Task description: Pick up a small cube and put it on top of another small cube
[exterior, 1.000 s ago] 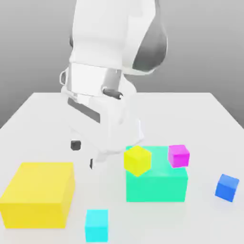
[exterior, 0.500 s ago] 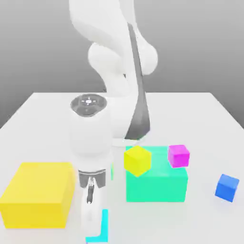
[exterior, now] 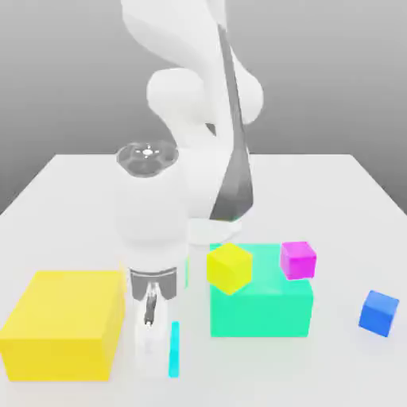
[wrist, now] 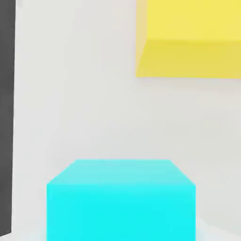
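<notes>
A pale white table [exterior: 334, 191] stands before a plain grey backdrop. The gripper [exterior: 155, 350] is low at the table's near edge, clenched on the small cube [exterior: 174, 350]; a cyan sliver of the cube shows beside the white hand in the exterior view, and in the hand view the same cube sits right up against the camera. The white arm [exterior: 199, 119] bends forward and down, wrist pointing straight at the tabletop. A large yellow block [exterior: 63, 322] lies just beside the hand, on the exterior view's left. On its right, a teal-green block [exterior: 262, 310] carries a small yellow cube [exterior: 229, 266] and a magenta cube [exterior: 297, 260]. A small blue cube [exterior: 377, 312] sits well apart.
</notes>
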Robot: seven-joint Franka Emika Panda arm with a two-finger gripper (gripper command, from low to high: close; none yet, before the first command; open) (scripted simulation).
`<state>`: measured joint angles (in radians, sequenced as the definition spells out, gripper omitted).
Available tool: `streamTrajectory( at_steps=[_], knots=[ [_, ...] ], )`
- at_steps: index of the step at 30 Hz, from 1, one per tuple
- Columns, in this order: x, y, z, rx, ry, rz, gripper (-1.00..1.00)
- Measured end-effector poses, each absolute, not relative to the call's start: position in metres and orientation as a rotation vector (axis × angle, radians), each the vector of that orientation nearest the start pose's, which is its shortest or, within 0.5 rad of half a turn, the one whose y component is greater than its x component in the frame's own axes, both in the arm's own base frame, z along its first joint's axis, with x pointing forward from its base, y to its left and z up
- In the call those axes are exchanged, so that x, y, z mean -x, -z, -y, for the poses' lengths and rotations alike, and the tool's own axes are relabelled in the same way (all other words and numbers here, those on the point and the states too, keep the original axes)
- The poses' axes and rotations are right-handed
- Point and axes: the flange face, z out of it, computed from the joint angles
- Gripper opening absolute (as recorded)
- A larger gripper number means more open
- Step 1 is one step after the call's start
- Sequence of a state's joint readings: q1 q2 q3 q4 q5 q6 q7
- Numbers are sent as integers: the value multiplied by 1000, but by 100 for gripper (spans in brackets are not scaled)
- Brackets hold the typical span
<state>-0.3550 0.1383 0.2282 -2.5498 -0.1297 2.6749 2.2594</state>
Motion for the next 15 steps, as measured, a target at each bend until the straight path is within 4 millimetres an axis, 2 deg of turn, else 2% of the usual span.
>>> streamTrajectory(
  at_steps=[7, 15],
  knots=[
    [-419, -273, 17, 1609, 78, -2763, -100],
    [-370, -324, -16, 1874, 60, -2581, -100]
  ],
)
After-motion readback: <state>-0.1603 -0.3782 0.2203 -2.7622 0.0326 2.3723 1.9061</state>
